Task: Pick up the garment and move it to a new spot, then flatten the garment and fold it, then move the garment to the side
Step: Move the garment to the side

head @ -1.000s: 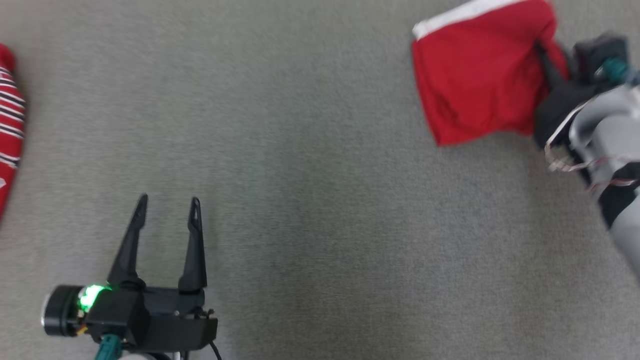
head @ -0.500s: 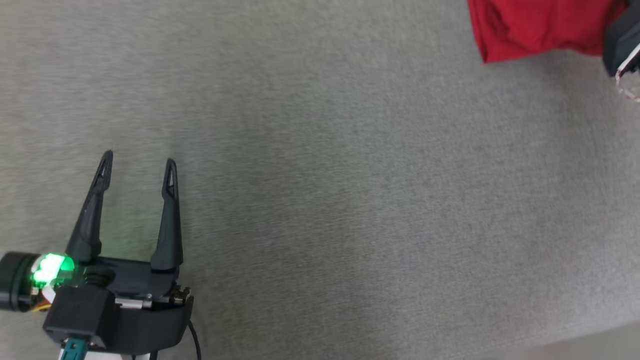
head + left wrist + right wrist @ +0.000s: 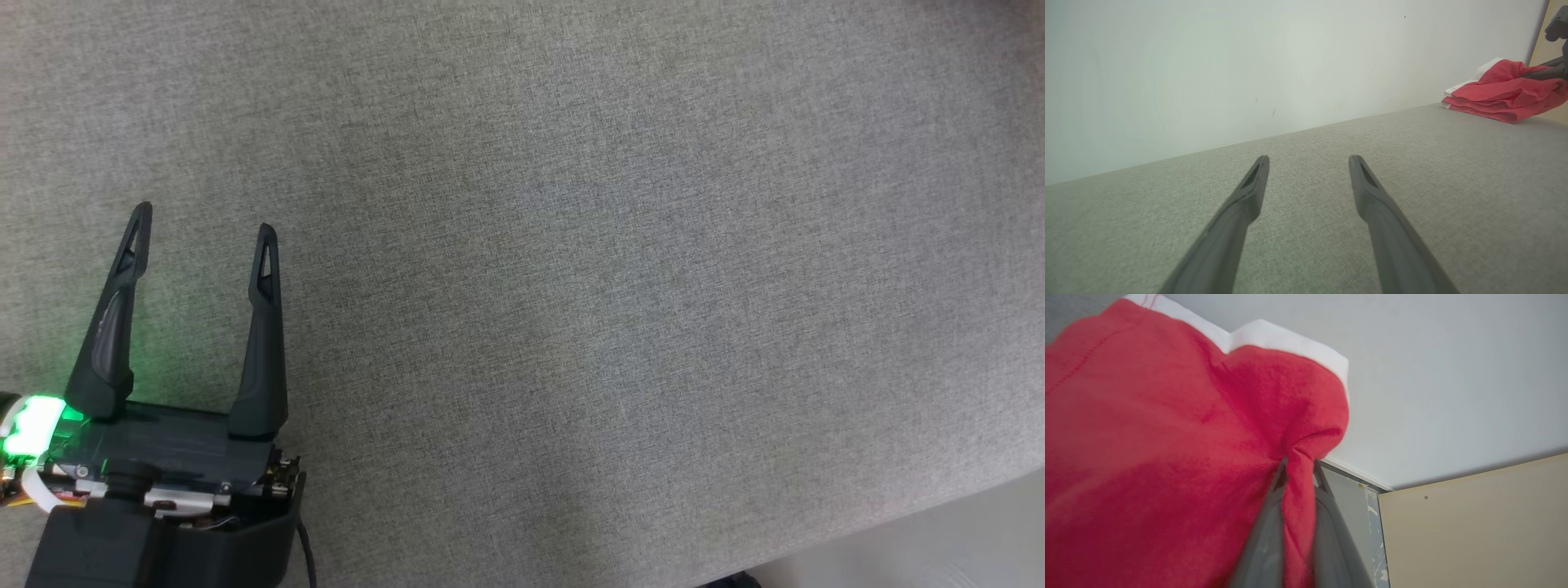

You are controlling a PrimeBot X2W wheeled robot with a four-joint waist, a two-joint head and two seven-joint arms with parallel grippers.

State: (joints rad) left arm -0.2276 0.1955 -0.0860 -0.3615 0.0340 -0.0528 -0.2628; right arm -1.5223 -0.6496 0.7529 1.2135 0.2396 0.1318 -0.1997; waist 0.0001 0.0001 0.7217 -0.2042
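The white-banded red knit garment (image 3: 1498,98) lies bunched on the grey fabric tabletop (image 3: 1453,183) by the pale wall (image 3: 1208,81). The right hand (image 3: 1298,467) pinches one fold of it; the left hand (image 3: 204,219) gapes wide, empty.

The grey cloth top (image 3: 571,286) was flat. A red garment (image 3: 1498,102) lay near its far edge, right by the wall (image 3: 1208,61).

Your left tool (image 3: 204,219) sits over the bench (image 3: 571,286) at its near left. The garment (image 3: 1498,96) is at the bench's far right end (close by the wall (image 3: 1208,61) behind it), a fold of it between the fingers of the right tool (image 3: 1299,463), well apart from the left tool.
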